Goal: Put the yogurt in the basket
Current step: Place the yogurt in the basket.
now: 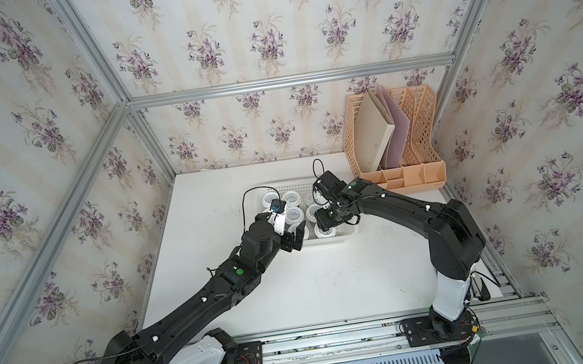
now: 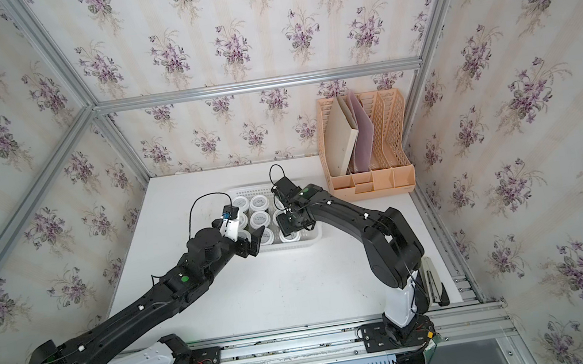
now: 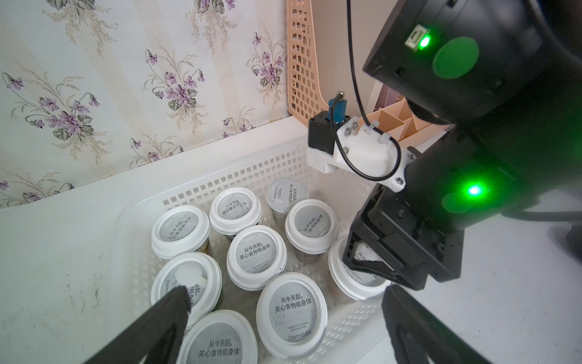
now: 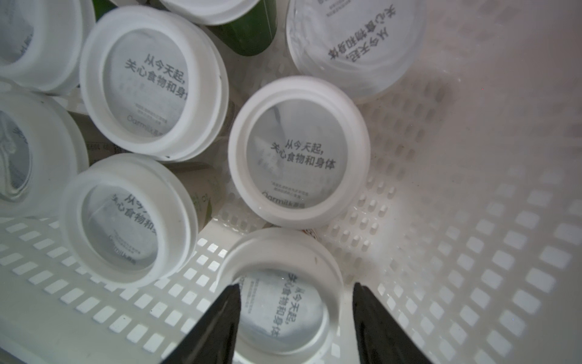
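Nine small round yogurt cups (image 3: pixel 256 257) with white rimmed lids, grey printed tops and greenish bodies stand upright inside a shallow white rectangular plastic basket (image 3: pixel 252 170) with perforated grid walls. They sit close together in roughly three rows of three. All nine show in the left wrist view.

The black right gripper (image 4: pixel 296 286) reaches down into the basket at its right end. Its two fingers straddle the lid of one corner cup (image 4: pixel 283 302), which stands on the basket floor, but whether they press on it or merely flank it cannot be told.

The black left gripper (image 3: pixel 286 296) hovers above the basket's near edge, over the front row of cups. Its jaws are spread wide and hold nothing.

In both top views the basket (image 1: pixel 286 183) lies near the middle of a white table (image 1: pixel 333 280), towards the back, with one arm coming in from each side. Close to it, in the back right corner, stands a peach-orange mesh file rack (image 1: pixel 423 116) holding beige and mauve folders (image 1: pixel 375 133). Walls papered with purple flowers (image 1: pixel 263 41) enclose the table.
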`<action>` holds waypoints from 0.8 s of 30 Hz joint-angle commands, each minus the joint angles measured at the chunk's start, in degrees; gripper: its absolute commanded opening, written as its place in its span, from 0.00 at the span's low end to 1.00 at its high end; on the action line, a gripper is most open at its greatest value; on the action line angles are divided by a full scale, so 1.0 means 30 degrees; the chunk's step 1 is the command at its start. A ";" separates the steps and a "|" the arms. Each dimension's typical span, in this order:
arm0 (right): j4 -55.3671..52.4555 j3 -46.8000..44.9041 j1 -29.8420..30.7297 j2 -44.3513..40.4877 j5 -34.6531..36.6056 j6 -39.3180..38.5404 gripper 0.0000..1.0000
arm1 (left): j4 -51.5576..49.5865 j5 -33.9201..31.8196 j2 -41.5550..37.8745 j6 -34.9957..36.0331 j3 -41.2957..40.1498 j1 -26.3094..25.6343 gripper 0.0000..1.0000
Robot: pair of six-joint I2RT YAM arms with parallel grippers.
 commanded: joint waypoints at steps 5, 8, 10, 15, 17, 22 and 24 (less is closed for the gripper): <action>0.0358 0.0364 0.0149 0.0380 -0.0377 0.0048 0.62 | -0.0073 -0.0002 0.0046 0.0079 0.0174 0.0007 0.99; 0.0464 0.0372 0.0197 0.0501 -0.0497 0.0049 0.62 | -0.0073 -0.0002 0.0048 0.0079 0.0204 0.0027 0.99; 0.0523 0.0344 0.0227 0.0526 -0.0521 0.0071 0.62 | -0.0073 -0.0002 0.0020 0.0078 0.0175 0.0013 0.99; 0.0767 0.0014 0.0227 0.0294 -0.0456 0.0107 0.61 | -0.0058 -0.0002 -0.0039 0.0079 0.0105 0.0015 0.99; 0.0880 -0.0162 0.0227 0.0006 -0.0302 0.0131 0.61 | -0.0058 -0.0002 -0.0039 0.0079 0.0138 0.0005 0.99; 0.1092 -0.0403 0.0227 -0.1025 0.0272 0.0216 0.64 | -0.0045 -0.0001 -0.0041 0.0079 0.0123 0.0016 0.99; 0.1403 -0.0572 0.0227 -0.1686 0.0539 0.0224 0.67 | -0.0043 -0.0002 -0.0068 0.0079 0.0124 0.0019 0.99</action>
